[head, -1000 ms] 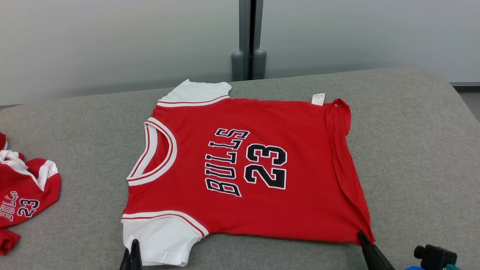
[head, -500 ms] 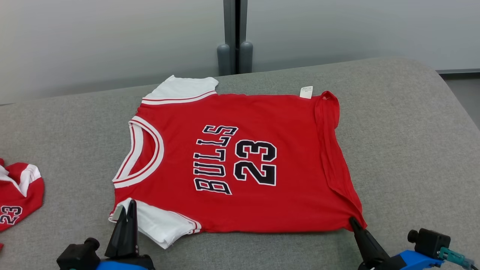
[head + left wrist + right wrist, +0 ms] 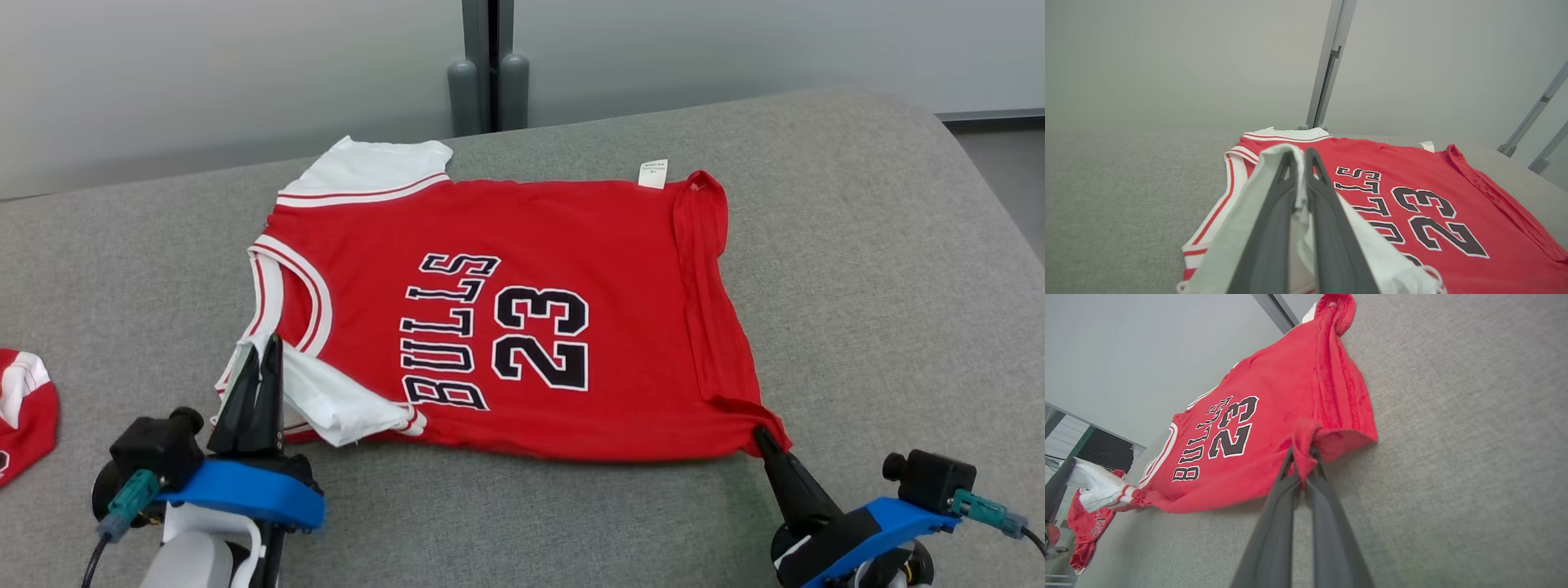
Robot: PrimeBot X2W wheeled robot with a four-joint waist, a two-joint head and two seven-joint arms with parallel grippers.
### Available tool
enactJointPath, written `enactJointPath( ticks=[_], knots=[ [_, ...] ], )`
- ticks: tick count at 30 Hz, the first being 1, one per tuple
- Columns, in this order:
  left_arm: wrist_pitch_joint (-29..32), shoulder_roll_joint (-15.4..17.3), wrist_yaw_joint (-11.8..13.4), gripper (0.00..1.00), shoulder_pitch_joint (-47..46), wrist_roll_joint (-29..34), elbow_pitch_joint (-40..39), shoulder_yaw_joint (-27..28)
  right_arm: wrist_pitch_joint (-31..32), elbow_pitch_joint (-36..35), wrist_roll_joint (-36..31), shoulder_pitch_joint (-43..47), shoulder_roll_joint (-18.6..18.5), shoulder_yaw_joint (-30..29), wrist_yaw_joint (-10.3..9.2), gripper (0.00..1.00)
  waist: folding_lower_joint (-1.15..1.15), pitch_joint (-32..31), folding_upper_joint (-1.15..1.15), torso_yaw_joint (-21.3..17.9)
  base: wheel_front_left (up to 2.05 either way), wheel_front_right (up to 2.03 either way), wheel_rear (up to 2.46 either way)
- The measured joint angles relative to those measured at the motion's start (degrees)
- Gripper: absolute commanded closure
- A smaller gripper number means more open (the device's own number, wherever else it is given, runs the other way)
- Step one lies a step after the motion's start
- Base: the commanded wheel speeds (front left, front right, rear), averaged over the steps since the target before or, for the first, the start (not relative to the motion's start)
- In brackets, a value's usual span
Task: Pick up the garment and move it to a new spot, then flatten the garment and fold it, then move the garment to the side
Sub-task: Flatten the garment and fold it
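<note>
The garment (image 3: pixel 522 245) is a red jersey with white sleeves and "BULLS 23" in black, spread on the grey table (image 3: pixel 857 269) with its neck to the left. My left gripper (image 3: pixel 261 353) is shut on the near white sleeve (image 3: pixel 335 402), lifted and drawn in over the jersey's body. In the left wrist view the white cloth (image 3: pixel 1300 192) is pinched between the dark fingers (image 3: pixel 1274 228). My right gripper (image 3: pixel 761 437) is shut on the near hem corner; the right wrist view shows red cloth (image 3: pixel 1303 451) bunched in my right gripper (image 3: pixel 1302 455).
A second red jersey (image 3: pixel 24 408) lies crumpled at the table's left edge. A grey post (image 3: pixel 488 65) stands against the pale wall behind the table. Bare grey table surface lies to the right of the garment and in front of it.
The left gripper has risen and moved forward, lifting the near white sleeve and folding it onto the jersey. The right gripper has kept the hem corner in about the same place. The head camera has shifted, sliding the scene left.
</note>
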Motion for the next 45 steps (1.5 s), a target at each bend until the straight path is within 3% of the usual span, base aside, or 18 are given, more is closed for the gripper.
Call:
enactJointPath(
  ticks=[17,18,19,20,21,28,35,45],
  knots=[
    [0.4,2.7,-0.1,1.00,-14.7,-1.7,14.5,-4.4,-0.5,7.2,-0.5,-11.0,-0.8,2.5,0.00,1.00,0.00,4.1,0.00,-1.0,0.00,0.00,0.00],
    [0.4,2.8,-0.1,1.00,-15.2,-1.8,15.5,-4.6,-0.7,7.7,-0.6,-11.5,-0.8,2.8,0.00,0.65,0.00,4.2,0.00,-1.1,0.00,0.00,0.00],
    [0.2,2.9,-0.1,0.82,-15.7,-1.8,16.4,-4.6,-1.1,8.1,-0.7,-11.8,-0.8,3.0,0.00,0.04,0.00,4.3,0.01,-1.1,0.00,0.00,0.00],
    [0.0,2.9,-0.1,0.37,-16.1,-1.8,17.1,-4.6,-1.3,8.6,-0.8,-12.1,-0.9,3.2,0.00,0.00,0.00,4.3,0.01,-1.1,0.00,0.00,0.00],
    [-0.1,3.0,-0.1,0.00,-16.5,-1.7,17.6,-4.6,-1.7,9.0,-1.2,-12.3,-1.0,3.5,0.00,0.00,0.01,4.3,0.01,-1.1,0.00,0.00,0.00],
    [-0.3,2.4,-0.1,0.00,-16.3,-0.9,17.5,-2.6,-5.3,10.4,-4.7,-12.0,-2.7,4.1,0.00,0.00,-0.01,3.3,0.00,-0.3,0.00,0.00,0.00],
    [-0.3,2.1,-0.1,0.00,-10.4,0.6,16.6,-0.2,-6.2,11.6,-7.8,-9.7,-4.6,3.2,0.00,0.00,-0.01,2.3,0.00,0.2,0.00,0.00,0.00],
    [-0.3,2.8,-0.1,0.00,-8.6,2.8,21.1,-0.2,-5.5,16.2,-10.9,-12.0,-3.7,3.1,0.00,0.00,-0.01,3.2,0.01,0.6,0.00,0.00,0.00]
  ],
)
